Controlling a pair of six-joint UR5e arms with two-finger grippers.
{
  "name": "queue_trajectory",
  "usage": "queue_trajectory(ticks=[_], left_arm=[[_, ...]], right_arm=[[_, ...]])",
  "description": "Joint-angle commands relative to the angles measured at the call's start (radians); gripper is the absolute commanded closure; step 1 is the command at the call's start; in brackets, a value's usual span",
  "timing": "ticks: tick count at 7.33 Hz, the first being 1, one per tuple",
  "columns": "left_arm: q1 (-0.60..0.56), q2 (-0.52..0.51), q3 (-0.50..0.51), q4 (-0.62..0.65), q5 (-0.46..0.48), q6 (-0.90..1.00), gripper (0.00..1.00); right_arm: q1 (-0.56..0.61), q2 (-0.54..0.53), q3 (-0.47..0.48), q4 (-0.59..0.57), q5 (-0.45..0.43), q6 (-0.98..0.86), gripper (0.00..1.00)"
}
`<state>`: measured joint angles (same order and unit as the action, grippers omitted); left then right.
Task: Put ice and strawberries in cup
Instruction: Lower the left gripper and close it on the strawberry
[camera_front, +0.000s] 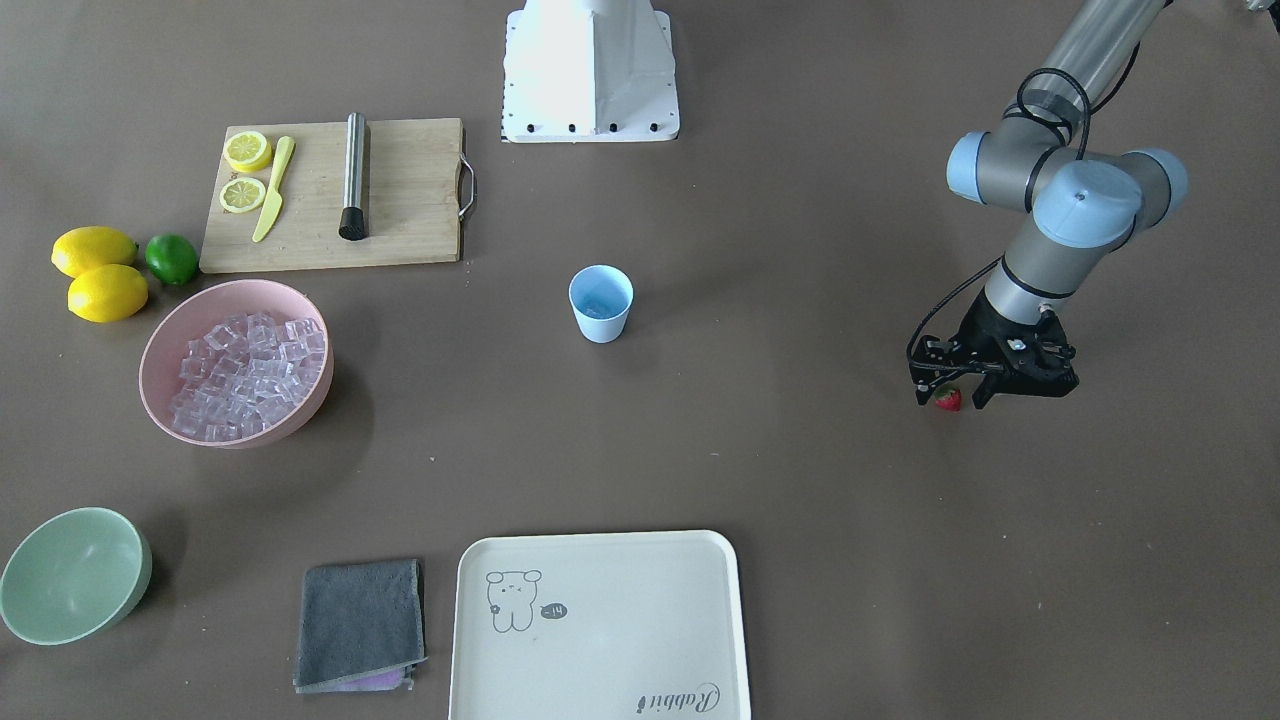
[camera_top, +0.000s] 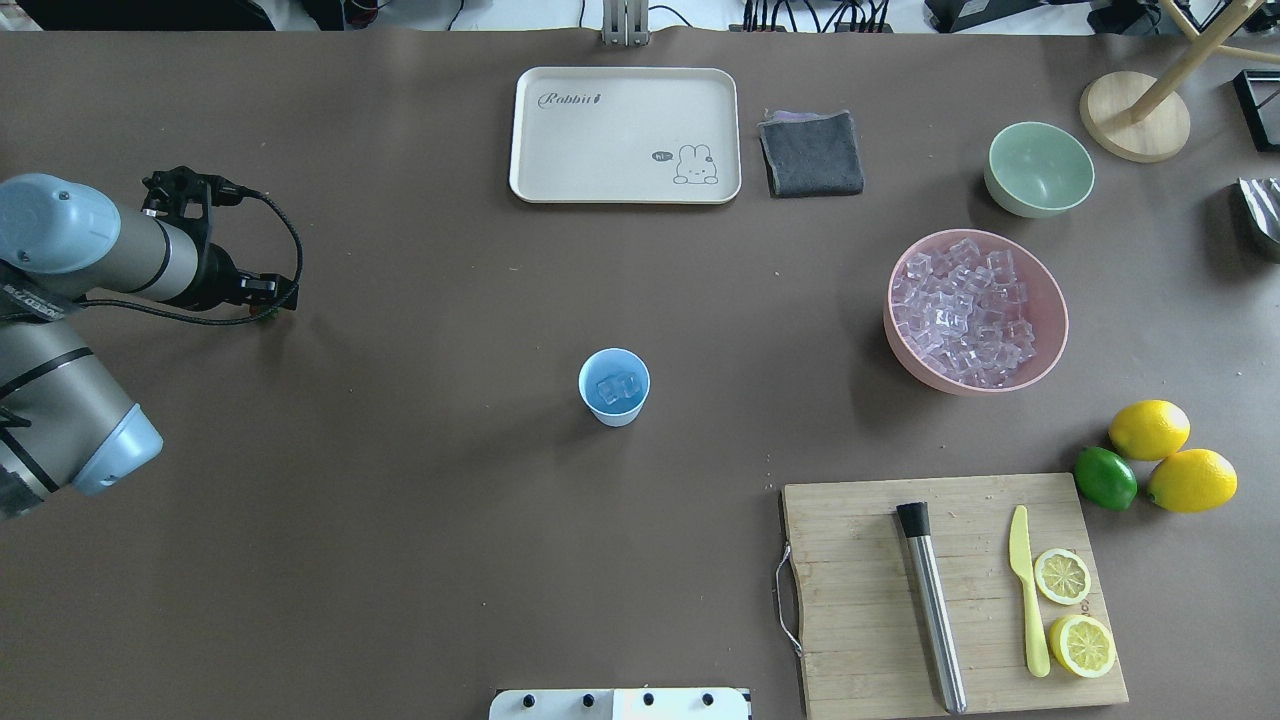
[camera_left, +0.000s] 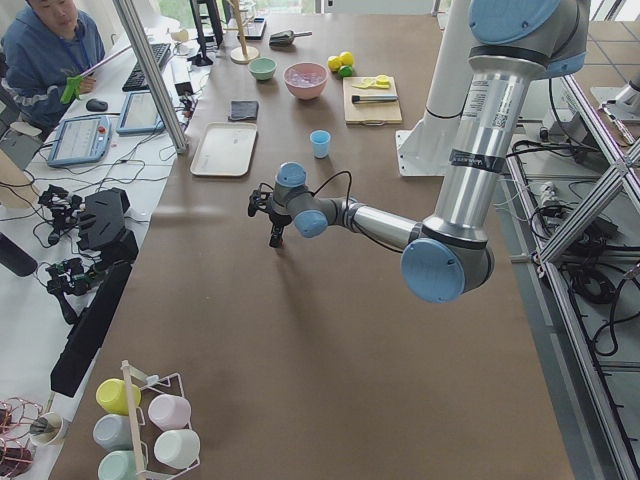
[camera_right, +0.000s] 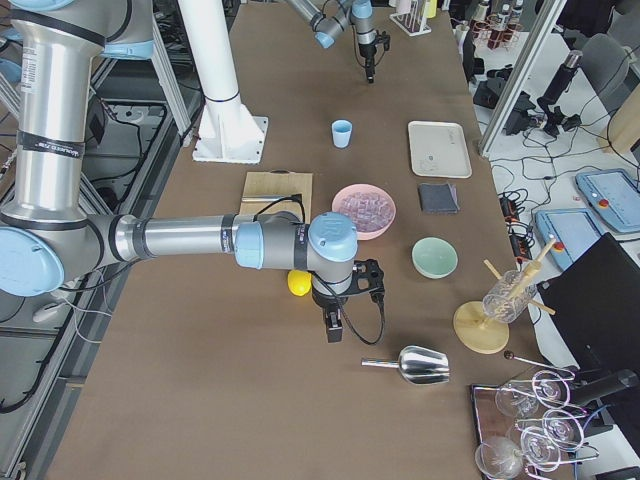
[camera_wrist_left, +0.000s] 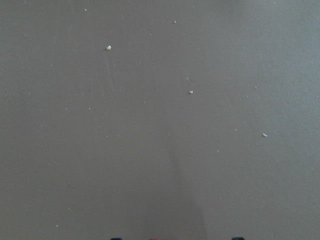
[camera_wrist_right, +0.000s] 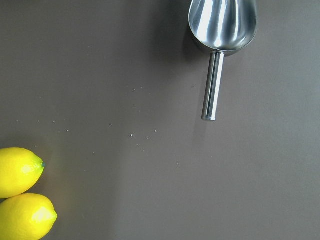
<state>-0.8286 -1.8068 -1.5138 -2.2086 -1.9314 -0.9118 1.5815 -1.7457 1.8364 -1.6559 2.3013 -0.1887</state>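
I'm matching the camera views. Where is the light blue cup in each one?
Front-facing: cup near centre, right of the pink bowl.
Overhead: cup centre, left of the pink bowl.
Exterior left: cup upper middle, nearer than the pink bowl.
Exterior right: cup top centre, beyond the pink bowl.
Wrist views: not in either.
Shared landmark: the pink bowl.

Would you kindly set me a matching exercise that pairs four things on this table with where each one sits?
Things:
1. small red strawberry
2. slim steel muddler
3. pile of clear ice cubes
4. shiny metal scoop

Places:
A. on the wooden cutting board
B. in the pink bowl
C. lying on the brown table, no tool around it
D. between the fingers of the left tool

Pairs: 1-D, 2-A, 3-B, 4-C
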Motion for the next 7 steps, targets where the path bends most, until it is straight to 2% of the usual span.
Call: queue_trajectory(ticks=[1, 2, 3, 4, 5, 7], left_arm=[[0.002, 0.003, 0.004, 0.0, 0.002, 0.002, 0.48], [0.002, 0.009, 0.0, 0.0, 0.0, 0.002, 0.71], [-0.001, 0.01, -0.012, 0.0, -0.001, 0.001, 1.0], [-0.009, 0.01, -0.076, 0.009, -0.018, -0.002, 1.0], [-0.023, 0.004, -0.123, 0.01, -0.087, -0.019, 1.0], [-0.024, -0.043, -0.169, -0.002, -0.117, -0.19, 1.0]], right_arm=[[0.0, 0.0, 0.001, 0.001, 0.001, 0.0, 0.0], [0.0, 0.0, 0.001, 0.001, 0.003, 0.0, 0.0], [0.0, 0.009, 0.0, -0.001, 0.004, 0.001, 0.0], [0.0, 0.014, 0.0, -0.001, 0.004, 0.003, 0.0], [0.0, 0.015, 0.0, -0.001, 0.004, 0.006, 0.0], [0.0, 0.026, -0.002, -0.004, 0.009, 0.009, 0.0]])
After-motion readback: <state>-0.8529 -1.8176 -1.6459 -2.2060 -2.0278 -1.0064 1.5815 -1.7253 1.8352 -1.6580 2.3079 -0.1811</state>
